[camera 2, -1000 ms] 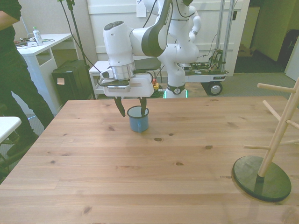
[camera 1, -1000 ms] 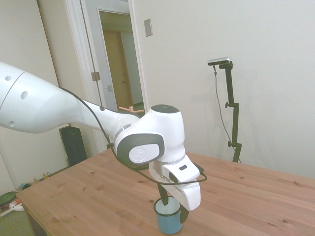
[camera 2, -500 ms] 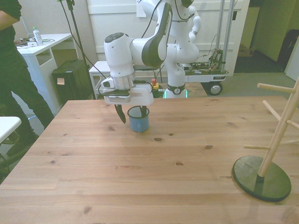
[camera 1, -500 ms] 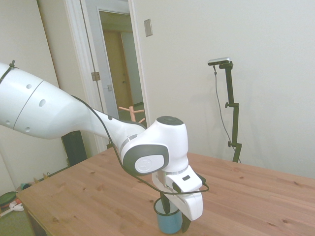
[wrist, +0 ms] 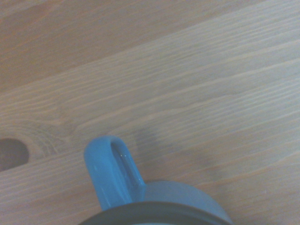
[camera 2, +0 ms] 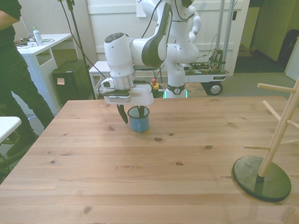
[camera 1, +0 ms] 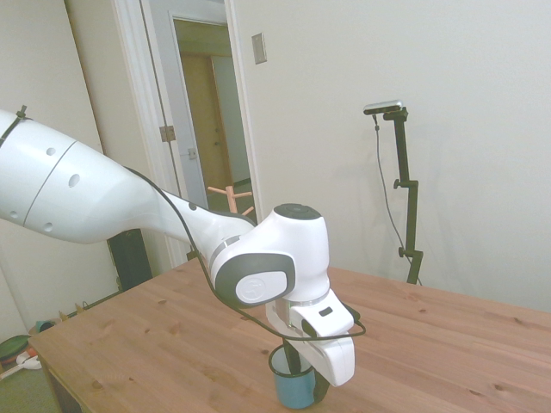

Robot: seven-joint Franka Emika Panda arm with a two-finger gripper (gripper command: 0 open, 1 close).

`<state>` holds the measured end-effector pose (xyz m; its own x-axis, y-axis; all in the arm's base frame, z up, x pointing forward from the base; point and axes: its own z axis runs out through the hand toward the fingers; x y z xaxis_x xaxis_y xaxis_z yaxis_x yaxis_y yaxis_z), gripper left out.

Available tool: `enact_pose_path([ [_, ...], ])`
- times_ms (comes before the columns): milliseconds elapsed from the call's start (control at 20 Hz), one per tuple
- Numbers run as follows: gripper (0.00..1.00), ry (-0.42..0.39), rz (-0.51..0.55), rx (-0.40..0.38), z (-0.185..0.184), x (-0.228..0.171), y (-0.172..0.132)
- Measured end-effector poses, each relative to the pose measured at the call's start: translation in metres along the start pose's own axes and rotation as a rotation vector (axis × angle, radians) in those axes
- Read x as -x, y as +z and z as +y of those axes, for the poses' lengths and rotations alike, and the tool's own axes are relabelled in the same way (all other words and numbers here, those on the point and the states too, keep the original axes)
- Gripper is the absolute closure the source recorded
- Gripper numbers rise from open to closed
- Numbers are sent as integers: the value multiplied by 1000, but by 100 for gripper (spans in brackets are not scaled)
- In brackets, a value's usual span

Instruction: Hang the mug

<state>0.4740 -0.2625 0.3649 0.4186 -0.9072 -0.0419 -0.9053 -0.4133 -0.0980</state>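
The light-blue mug (camera 2: 140, 124) with a dark rim stands upright on the wooden table (camera 2: 149, 177), towards the far side. My gripper (camera 2: 132, 119) is lowered over it and open. One finger is inside the cup and the other finger (camera 2: 123, 115) is outside its wall, on the front view's left, with a small gap to the wall. The side view shows the mug (camera 1: 291, 391) under the gripper (camera 1: 306, 379), partly hidden by the hand. Up close, the wrist view shows the mug's handle (wrist: 112, 173) and part of its rim.
A wooden peg rack (camera 2: 275, 135) on a dark round base stands at the table's near corner on the front view's right. A person (camera 2: 14, 70) stands beside the table on the front view's left, next to a white desk (camera 2: 32, 46).
The gripper has come down a little over the mug. The outer finger has moved in towards the mug's wall, so the jaws are narrower. The mug has not moved.
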Motion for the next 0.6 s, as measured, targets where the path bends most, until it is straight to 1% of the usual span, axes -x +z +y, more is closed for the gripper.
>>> enact_pose_path([
  [600, 100, 17, -13, -15, 3, -1, 4],
])
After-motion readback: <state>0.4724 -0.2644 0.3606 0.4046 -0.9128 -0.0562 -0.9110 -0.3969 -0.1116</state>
